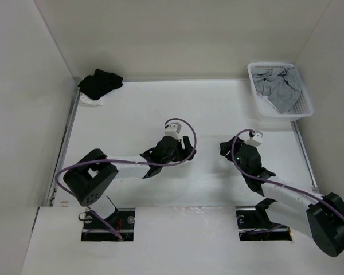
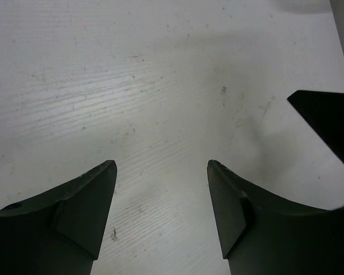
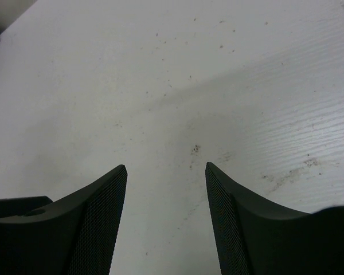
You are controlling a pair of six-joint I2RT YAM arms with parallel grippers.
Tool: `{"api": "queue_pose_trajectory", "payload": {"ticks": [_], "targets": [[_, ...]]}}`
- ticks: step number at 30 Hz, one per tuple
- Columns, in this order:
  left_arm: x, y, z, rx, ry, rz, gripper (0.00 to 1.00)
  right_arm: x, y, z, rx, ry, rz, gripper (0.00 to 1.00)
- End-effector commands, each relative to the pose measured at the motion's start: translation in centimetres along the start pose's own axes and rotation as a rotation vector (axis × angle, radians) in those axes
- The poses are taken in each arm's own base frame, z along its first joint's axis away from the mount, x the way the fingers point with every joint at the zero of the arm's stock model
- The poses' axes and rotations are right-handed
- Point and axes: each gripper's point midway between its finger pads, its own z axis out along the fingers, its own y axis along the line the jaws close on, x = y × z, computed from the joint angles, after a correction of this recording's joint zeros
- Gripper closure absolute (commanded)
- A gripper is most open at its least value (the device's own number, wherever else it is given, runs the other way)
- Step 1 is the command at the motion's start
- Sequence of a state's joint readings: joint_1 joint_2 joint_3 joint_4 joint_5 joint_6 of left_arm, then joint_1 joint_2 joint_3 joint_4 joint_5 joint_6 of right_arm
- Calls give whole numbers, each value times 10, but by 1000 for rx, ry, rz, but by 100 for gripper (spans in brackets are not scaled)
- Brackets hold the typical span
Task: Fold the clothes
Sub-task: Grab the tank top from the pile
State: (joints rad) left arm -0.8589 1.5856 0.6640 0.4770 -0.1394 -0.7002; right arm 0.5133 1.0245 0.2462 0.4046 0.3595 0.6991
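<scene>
The clothes (image 1: 282, 86) are a crumpled heather-grey heap in the white basket (image 1: 257, 106) at the back right corner; neither wrist view shows them. My left gripper (image 1: 175, 153) hovers low over the middle of the table, open, with only bare white table between its fingers (image 2: 161, 166). To its right, my right gripper (image 1: 241, 157) is open too, with nothing between its mesh-faced fingers (image 3: 166, 167). Both grippers are well short of the basket.
A black garment (image 1: 100, 83) lies bunched at the back left corner on a small pale cloth (image 1: 89, 102). White walls enclose the table on three sides. A black finger of the right gripper (image 2: 327, 126) shows at the right edge of the left wrist view.
</scene>
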Motion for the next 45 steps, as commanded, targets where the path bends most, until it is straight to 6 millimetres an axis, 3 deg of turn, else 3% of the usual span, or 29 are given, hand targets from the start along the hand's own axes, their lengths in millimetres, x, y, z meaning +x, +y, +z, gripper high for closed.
{"api": "queue_pose_trajectory", "payload": {"ticks": [1,3,4,6,8,11,13,16,18,19,20,22,23,24,30,36,39,41,44,45], "targets": [[-20,-18,-8,86,-69,9,36,-24,13,-2,-26,-86,31,38],[-23,-19,-12,98,-79,10,36,-25,12,-2,-18,-93,33,38],[-26,-19,-15,98,-92,8,36,-26,12,-1,-16,-97,33,43],[-33,-19,-21,108,-129,13,37,-40,28,0,-41,-107,39,78],[-38,-19,-25,122,-164,17,42,-75,47,3,-37,-145,37,93],[-41,-20,-30,139,-179,19,58,-145,54,20,47,-217,-1,95],[-45,-17,-32,134,-196,22,64,-215,27,47,182,-311,13,95],[-45,-9,-30,123,-193,5,62,-277,-12,75,294,-406,65,88],[-45,-7,-30,126,-187,-7,57,-304,-37,93,359,-439,77,82],[-45,-7,-30,130,-191,-13,52,-326,-74,116,446,-446,74,71],[-45,-7,-29,133,-191,-15,49,-329,-82,120,464,-442,72,69],[-45,-3,-28,129,-190,-20,46,-343,-141,140,589,-410,89,57],[-44,-2,-27,128,-189,-22,46,-344,-146,142,601,-405,91,56],[-46,0,-27,127,-189,-27,45,-345,-171,147,647,-384,109,51],[-46,9,-23,115,-177,-56,44,-332,-241,170,767,-317,139,41],[-47,14,-22,117,-171,-84,43,-316,-285,188,823,-267,185,41],[-51,19,-23,115,-187,-99,43,-313,-293,196,804,-258,204,45],[-50,22,-22,112,-182,-108,43,-312,-299,200,805,-254,213,54],[-51,23,-22,118,-179,-121,43,-314,-302,202,796,-269,230,75],[-51,24,-21,115,-178,-121,43,-317,-302,203,793,-276,230,76]]}}
